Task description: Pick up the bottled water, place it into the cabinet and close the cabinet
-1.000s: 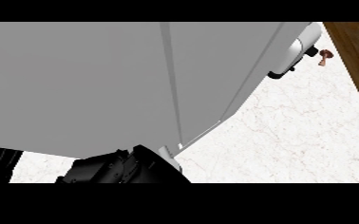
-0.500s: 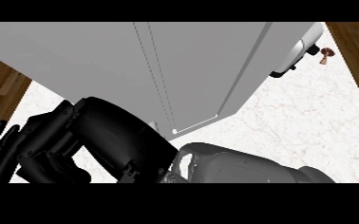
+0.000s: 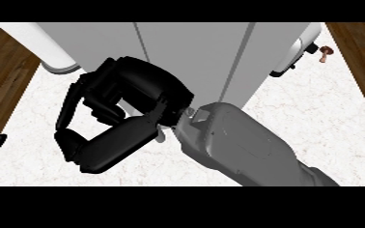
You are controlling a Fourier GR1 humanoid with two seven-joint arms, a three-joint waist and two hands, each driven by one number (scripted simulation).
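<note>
A grey cabinet (image 3: 192,53) fills the upper middle of the head view, its front showing two thin upright seams. No bottled water shows anywhere. My right hand (image 3: 135,92) reaches across from the lower right on its grey forearm (image 3: 235,145) and lies against the cabinet's lower front. Its fingers (image 3: 75,101) bend loosely downward and the thumb (image 3: 107,145) sits below them. Only white counter shows in the gap between them. The hand hides the cabinet's lower left part. My left hand is out of sight.
The cabinet stands on a white marble counter (image 3: 306,111). A white appliance (image 3: 299,53) is at its right side, with a small reddish-brown object (image 3: 325,53) beyond it. A white rounded shape (image 3: 61,63) pokes out at the cabinet's left. Wood floor (image 3: 14,72) borders both sides.
My right hand and forearm have come up from the lower edge to the cabinet's lower front. The cabinet now sits more upright and further right in the view.
</note>
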